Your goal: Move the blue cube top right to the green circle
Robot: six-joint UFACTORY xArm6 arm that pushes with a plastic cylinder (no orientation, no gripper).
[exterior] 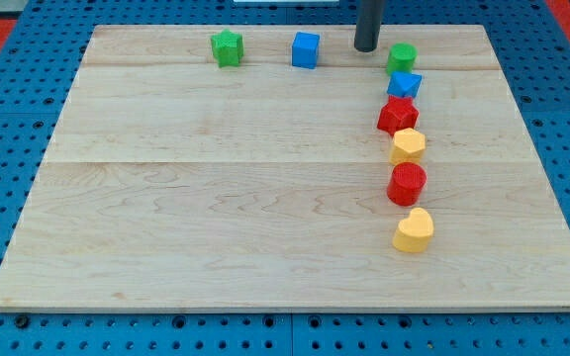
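Note:
The blue cube [306, 49] sits near the view's top, a little right of centre. The green circle [402, 56], a round green block, lies to its right near the top right. My tip [366, 47] is the lower end of the dark rod, standing between them, closer to the green circle and apart from both. No block touches the tip.
A green star [228, 47] lies left of the blue cube. Below the green circle runs a column: a blue block [405, 85], a red star [398, 115], a yellow block [408, 145], a red cylinder [406, 184] and a yellow heart [415, 230]. The wooden board [216, 198] rests on a blue pegboard.

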